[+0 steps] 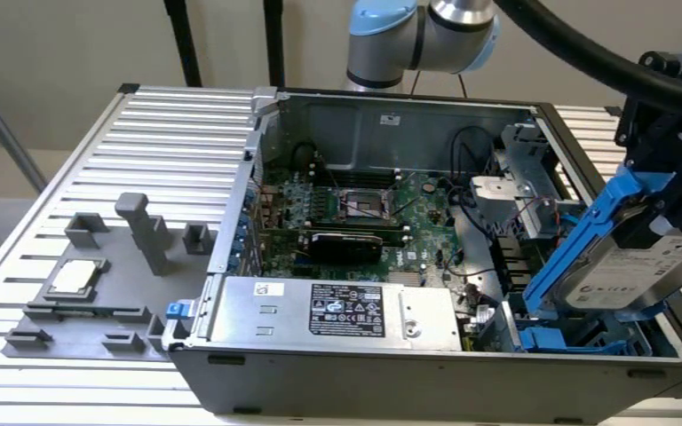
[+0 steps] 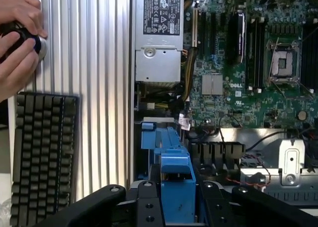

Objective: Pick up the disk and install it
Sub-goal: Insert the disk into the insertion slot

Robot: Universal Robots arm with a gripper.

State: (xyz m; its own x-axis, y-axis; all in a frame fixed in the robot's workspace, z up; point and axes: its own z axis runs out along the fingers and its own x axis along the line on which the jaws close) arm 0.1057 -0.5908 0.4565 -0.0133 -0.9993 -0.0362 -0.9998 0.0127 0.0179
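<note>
**Disk gripped, tilted over the case's drive corner**

Exterior view: the disk, a flat silver-grey metal slab with a white printed label too small to read, sits clipped in a bright blue plastic frame. It hangs tilted over the near corner of the case on the exterior view's right. The black gripper is clenched on it from above. Just below it lies a blue plastic bay inside the open computer case, a grey sheet-metal box. The case stands on a ribbed aluminium table. Inside, a boxy silver power supply carries a black label with white marks, not legible. Behind it lies a green motherboard with a square metal-framed CPU socket. On the exterior view's left, a matt grey fixture with upright posts holds a small square silver chip. The arm's joint, glossy grey with a pale blue cap, rises behind the case.

Wrist view: the blue frame stands between the gripper's black, bolted fingers, which press it on both sides. It is above the blue bay. The word "DELL" is printed in white on the motherboard. Beside the case, on the ribbed table, lie a black keyboard and a round black knob, which a person's hands touch.
</note>
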